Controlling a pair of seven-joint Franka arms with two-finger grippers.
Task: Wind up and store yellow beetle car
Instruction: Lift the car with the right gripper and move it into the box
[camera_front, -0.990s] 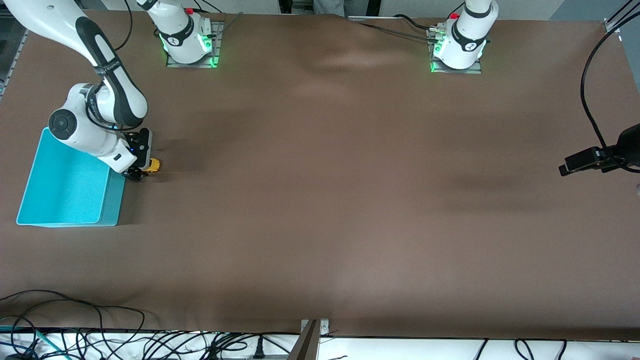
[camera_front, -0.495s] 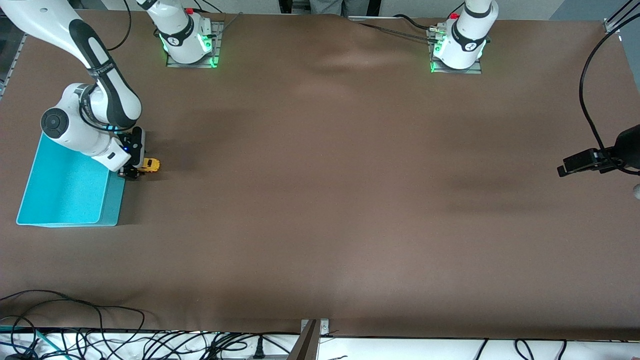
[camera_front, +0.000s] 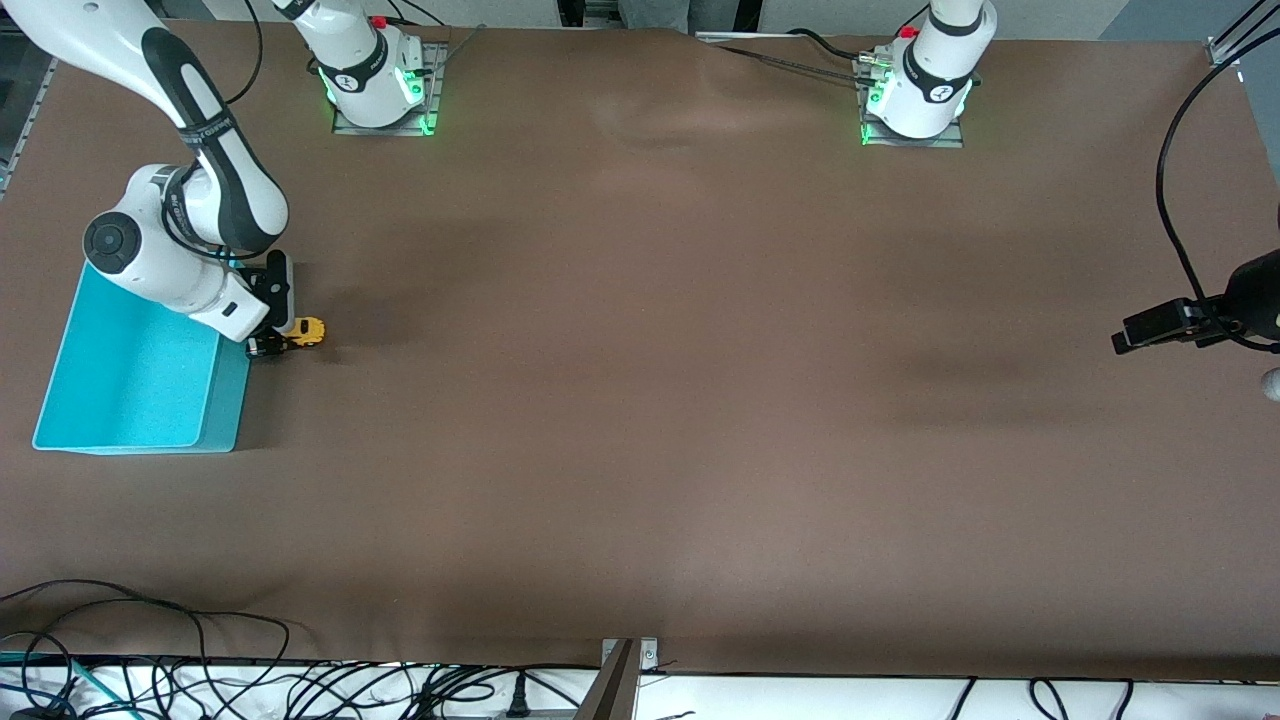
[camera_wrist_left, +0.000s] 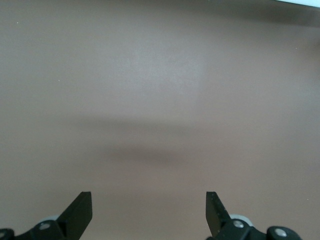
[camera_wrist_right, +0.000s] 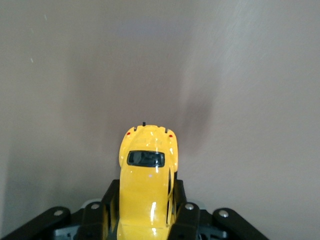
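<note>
Turquoise bin (camera_front: 140, 372) sits at the right arm's end. Just beside it, the right gripper (camera_front: 268, 346), open a second ago, is now clamped on the yellow beetle car (camera_front: 306, 331), low on the table; wind-up pull-back is judged next. Left gripper (camera_wrist_left: 149, 212) is parked, jaws wide, empty.

A robotics lab: bolted arm bases (camera_front: 378, 70), brown table (camera_front: 660, 400), loose cables (camera_front: 200, 680)

Right arm reaches low toward its end of the table, right gripper (camera_front: 272, 343) clamped on a car (camera_wrist_right: 146, 182). Left gripper (camera_wrist_left: 149, 210) waits, fingers spread wide.
</note>
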